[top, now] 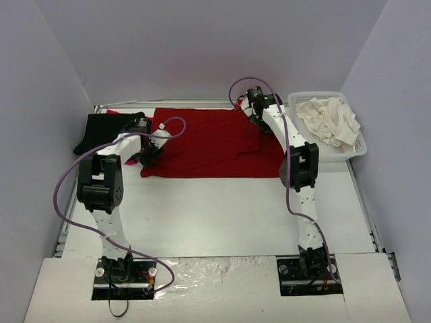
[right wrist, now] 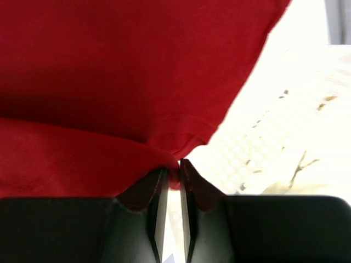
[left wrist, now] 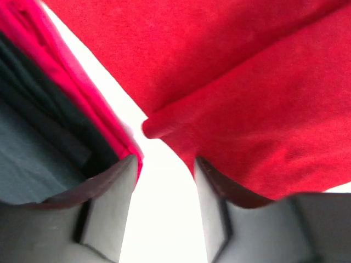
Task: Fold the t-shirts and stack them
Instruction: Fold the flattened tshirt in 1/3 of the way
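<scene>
1. A red soft cloth t-shirt (top: pixel 209 142) lies spread as a wide flat rectangle. In the left wrist view one layer laps over another.
2. A folded black cloth t-shirt (top: pixel 101 131) lies at ten o'clock on the table. A strip of bright red cloth (left wrist: pixel 82 93) runs along its edge.
3. Crumpled cream-white cloth (top: pixel 330 118) fills a white plastic lattice basket (top: pixel 345 156) at two o'clock.
4. The white table (top: pixel 222 215) stands between pale lilac-grey walls (top: pixel 202 47). The red shirt takes its twelve o'clock part.
5. The left gripper (left wrist: pixel 164 164) sits at the shirt's nine o'clock edge. Its fingers are spread with bare table between them, and a rolled hem lies just ahead at twelve o'clock.
6. The right gripper (right wrist: pixel 174 167) sits at the shirt's two o'clock corner. Its fingers are drawn nearly together, nipping a small fold of hem.
</scene>
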Robot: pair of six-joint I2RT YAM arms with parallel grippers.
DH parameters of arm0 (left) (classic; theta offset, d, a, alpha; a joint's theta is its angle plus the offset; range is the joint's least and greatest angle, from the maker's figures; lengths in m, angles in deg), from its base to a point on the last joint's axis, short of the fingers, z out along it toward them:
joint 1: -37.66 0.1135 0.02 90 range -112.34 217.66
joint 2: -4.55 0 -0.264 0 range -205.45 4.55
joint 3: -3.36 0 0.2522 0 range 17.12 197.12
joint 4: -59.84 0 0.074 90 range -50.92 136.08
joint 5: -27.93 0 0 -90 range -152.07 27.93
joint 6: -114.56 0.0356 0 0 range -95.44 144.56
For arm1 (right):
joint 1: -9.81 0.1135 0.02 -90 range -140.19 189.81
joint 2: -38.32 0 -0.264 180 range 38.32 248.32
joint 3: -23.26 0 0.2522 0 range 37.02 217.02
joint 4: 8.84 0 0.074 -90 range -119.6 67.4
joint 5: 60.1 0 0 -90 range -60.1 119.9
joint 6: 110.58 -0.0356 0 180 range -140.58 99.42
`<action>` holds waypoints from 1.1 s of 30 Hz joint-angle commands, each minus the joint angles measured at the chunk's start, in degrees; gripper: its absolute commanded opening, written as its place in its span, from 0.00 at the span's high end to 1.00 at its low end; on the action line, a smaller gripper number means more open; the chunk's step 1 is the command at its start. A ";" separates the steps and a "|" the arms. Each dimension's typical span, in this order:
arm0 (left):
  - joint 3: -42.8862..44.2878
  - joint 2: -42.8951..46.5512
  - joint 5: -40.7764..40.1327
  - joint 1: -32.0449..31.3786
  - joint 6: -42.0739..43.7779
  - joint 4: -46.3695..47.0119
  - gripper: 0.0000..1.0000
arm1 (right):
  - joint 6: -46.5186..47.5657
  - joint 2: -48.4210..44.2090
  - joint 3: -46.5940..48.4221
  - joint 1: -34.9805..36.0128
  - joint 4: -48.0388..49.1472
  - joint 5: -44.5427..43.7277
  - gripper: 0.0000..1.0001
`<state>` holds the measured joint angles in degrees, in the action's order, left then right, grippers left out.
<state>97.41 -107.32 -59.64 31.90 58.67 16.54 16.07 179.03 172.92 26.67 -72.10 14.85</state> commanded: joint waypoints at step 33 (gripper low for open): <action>-24.74 26.09 -0.33 -0.75 1.14 8.44 0.39 | -6.50 -13.97 -20.41 -5.26 -1.30 30.87 0.83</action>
<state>72.76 -83.76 -60.91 31.24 61.71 23.53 8.61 162.33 150.30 20.79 -67.86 41.15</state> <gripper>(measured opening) 0.608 0.162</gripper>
